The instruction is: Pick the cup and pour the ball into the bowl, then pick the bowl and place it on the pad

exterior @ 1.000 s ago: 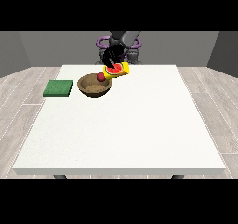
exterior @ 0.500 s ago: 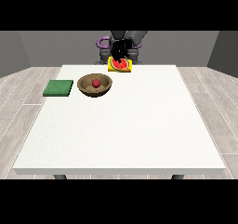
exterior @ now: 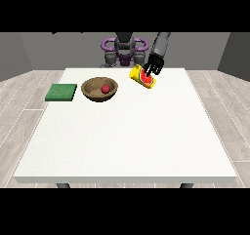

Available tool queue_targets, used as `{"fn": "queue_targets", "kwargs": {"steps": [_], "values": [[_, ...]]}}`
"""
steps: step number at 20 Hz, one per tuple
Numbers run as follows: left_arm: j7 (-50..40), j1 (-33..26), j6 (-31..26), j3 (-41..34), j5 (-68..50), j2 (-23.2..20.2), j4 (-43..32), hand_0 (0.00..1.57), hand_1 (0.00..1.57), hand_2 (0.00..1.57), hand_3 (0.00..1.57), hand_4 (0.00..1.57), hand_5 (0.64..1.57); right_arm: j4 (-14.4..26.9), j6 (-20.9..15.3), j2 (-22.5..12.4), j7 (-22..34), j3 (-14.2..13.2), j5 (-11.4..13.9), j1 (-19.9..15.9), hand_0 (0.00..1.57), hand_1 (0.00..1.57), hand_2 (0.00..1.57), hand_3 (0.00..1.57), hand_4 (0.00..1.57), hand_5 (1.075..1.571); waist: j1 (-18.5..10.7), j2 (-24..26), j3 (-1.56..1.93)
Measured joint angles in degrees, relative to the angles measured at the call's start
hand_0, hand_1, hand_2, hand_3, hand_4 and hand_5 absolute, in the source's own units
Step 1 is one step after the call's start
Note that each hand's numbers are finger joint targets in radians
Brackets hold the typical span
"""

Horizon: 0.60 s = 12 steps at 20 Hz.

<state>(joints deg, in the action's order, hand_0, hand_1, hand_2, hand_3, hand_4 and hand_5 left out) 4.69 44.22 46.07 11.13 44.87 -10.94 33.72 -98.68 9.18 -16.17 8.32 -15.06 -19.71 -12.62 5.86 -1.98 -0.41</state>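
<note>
From my station, the robot hand at the view's right [exterior: 154, 65] hangs from a dark forearm that slants down from the upper right. Its black fingers point downward and curl over the upper side of the yellow cup [exterior: 143, 77], so I read it as closed on the cup. The cup is tilted well over, almost on its side, with a red and green watermelon print on its wall, and it sits low over the far part of the white bench [exterior: 127, 131]; I cannot tell whether it touches the surface.

To the left of the cup, near but apart from it, stands the brown wooden bowl [exterior: 99, 89], upright on the bench. The red ball [exterior: 105, 88] lies inside the bowl, a little right of its middle.

Further left, just beside the bowl but not touching it, the green pad [exterior: 61, 92] lies flat near the bench's left edge.

Behind the bench's far edge I see the robot's grey torso [exterior: 124, 51] with purple rings at the shoulders. I cannot find the other robot hand in this view.
</note>
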Motion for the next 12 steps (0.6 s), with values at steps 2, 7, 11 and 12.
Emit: {"fn": "queue_targets", "kwargs": {"steps": [2, 7, 11, 12], "values": [[6.4, -3.6, 0.8, -2.9, -5.8, 0.0, 3.1, 1.54, 1.54, 1.57, 1.57, 1.48, 1.461, -2.1, -0.7, 0.4, 0.1, 0.0, -0.2, 0.0, 0.0, 0.0, 0.0, 0.0, 0.43, 1.566, -0.4, -1.6, -0.06], [15.6, -5.9, -6.8, -10.2, -22.8, 5.0, 11.4, 1.37, 1.37, 1.57, 1.57, 0.86, 1.564, -4.1, -1.9, 1.4, 0.4, 0.2, -0.2, 0.2, 0.0, 0.0, 0.0, 0.0, 0.46, 1.566, -2.3, -3.5, -0.59], [21.2, -6.5, -18.3, -16.1, -36.7, 8.2, 16.9, 0.41, 0.41, 0.0, 0.0, 0.26, 1.569, -4.7, -3.2, 2.2, 0.6, 0.1, 0.0, 0.2, 0.0, 0.0, 0.0, 0.0, 0.53, 1.564, -5.5, -5.3, -0.67], [22.9, -6.9, -21.6, -17.6, -39.8, 8.3, 18.0, 0.33, 0.33, 0.0, 0.0, 0.25, 1.569, -5.2, -4.1, 2.7, 0.7, 0.3, 0.5, 0.3, 0.0, 0.0, 0.0, 0.0, 0.51, 1.565, -6.6, -5.8, -0.61]]}}
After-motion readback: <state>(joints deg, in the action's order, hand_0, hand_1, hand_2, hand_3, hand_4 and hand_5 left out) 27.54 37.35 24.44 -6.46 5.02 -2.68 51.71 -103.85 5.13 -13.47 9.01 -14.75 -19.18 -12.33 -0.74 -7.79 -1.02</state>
